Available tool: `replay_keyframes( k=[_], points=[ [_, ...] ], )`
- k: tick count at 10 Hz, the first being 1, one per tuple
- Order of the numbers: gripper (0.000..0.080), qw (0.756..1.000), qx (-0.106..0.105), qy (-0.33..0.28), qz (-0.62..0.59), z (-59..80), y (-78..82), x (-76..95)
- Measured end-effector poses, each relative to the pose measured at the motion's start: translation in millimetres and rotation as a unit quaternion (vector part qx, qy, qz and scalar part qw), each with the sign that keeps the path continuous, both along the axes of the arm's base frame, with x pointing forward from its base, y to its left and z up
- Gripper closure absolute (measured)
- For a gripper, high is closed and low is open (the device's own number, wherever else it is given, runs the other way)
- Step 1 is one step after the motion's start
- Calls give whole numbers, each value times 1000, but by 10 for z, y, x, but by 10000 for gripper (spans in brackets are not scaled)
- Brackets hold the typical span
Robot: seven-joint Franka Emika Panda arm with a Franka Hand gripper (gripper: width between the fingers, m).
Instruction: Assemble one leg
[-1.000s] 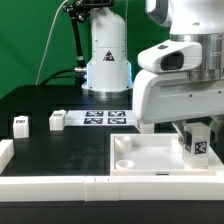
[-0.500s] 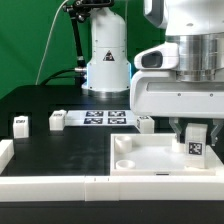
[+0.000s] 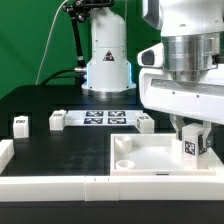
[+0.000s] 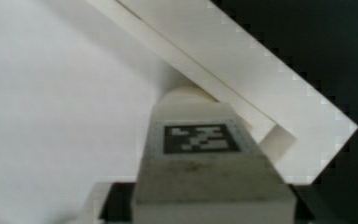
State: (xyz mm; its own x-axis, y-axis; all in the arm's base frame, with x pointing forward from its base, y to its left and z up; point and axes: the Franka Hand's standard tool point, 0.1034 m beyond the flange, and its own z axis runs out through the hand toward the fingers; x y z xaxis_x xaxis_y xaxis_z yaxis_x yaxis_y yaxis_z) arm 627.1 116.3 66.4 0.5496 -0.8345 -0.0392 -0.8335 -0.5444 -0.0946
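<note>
My gripper [image 3: 193, 138] is shut on a white leg [image 3: 194, 146] with a marker tag on its face, and holds it upright over the near right corner of the large white square tray-like piece [image 3: 150, 165]. In the wrist view the leg [image 4: 201, 150] fills the space between the dark fingers [image 4: 119, 200], its tip at the tray's corner wall [image 4: 247, 70]. Three more legs stand on the black table: one [image 3: 20, 124] at the exterior view's left, one [image 3: 57, 120] beside the marker board, one [image 3: 146, 123] behind the tray.
The marker board [image 3: 106, 117] lies at the back, before the white robot base [image 3: 107, 60]. A white rail [image 3: 45, 185] runs along the front edge, with a white block [image 3: 5, 152] at the exterior view's left.
The gripper has turned about its upright axis with the leg in it. The leg has stayed over the tray's near right corner, shifting slightly.
</note>
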Motion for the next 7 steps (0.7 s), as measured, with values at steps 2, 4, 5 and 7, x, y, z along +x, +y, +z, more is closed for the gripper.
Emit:
replay_keyframes(
  k=[2,4,5,7],
  points=[
    [509,998,6,5,-58,-1,3,0],
    [411,996,9,8,-86,-3,11,-2],
    [411,997,8,7,-70,-4,13,-3],
    [188,1000,7,17,-15,8,4,9]
  ],
)
